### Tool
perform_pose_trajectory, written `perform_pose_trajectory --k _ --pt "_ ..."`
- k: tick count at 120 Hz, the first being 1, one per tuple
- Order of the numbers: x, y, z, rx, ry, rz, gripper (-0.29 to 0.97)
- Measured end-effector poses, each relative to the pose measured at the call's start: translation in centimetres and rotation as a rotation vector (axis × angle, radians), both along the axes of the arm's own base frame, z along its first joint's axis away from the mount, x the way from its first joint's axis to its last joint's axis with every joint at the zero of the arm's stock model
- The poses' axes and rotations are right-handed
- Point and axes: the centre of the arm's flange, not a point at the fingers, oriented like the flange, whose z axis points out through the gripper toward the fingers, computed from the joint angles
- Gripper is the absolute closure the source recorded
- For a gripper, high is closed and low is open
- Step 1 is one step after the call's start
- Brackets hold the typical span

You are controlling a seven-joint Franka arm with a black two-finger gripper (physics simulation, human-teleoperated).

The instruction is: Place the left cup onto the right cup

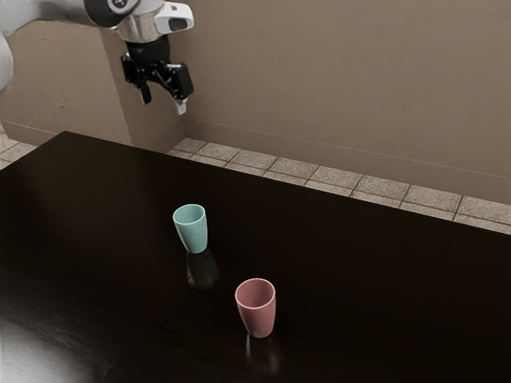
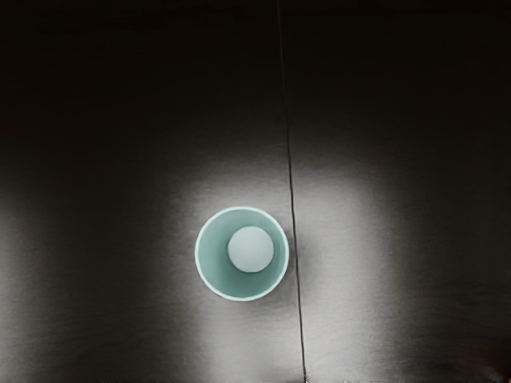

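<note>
A teal cup (image 1: 191, 227) stands upright near the middle of the dark table (image 1: 96, 207). A pink cup (image 1: 255, 306) stands upright nearer the front, to the exterior view's right of the teal one. My gripper (image 1: 164, 99) hangs high above the teal cup, open with nothing between its fingers. From the hand's camera I look straight down into the teal cup (image 2: 242, 253), seeing its round rim and pale bottom.
A beige wall and a strip of tiled floor (image 1: 351, 179) lie behind the table. A thin seam (image 2: 291, 191) runs across the tabletop just beside the teal cup. The glossy tabletop reflects both cups.
</note>
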Motion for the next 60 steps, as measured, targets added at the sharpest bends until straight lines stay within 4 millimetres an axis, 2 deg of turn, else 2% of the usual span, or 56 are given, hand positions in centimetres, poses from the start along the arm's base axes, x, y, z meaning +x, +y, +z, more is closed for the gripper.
perform_pose_trajectory --k 13,22,33,43,50,60 --pt "-0.9 -0.6 0.6 -0.001 -0.010 -0.011 0.00" --pt "-0.5 -0.5 -0.5 -0.001 -0.001 -0.009 0.00" --pt "1.6 1.0 -3.9 0.009 0.025 0.013 0.00" --pt "4.6 3.6 -6.7 0.015 0.027 0.051 0.00" --pt "6.7 4.6 -8.5 0.018 0.024 0.064 0.00" --pt "9.5 5.6 -12.9 0.004 0.045 0.080 0.00"
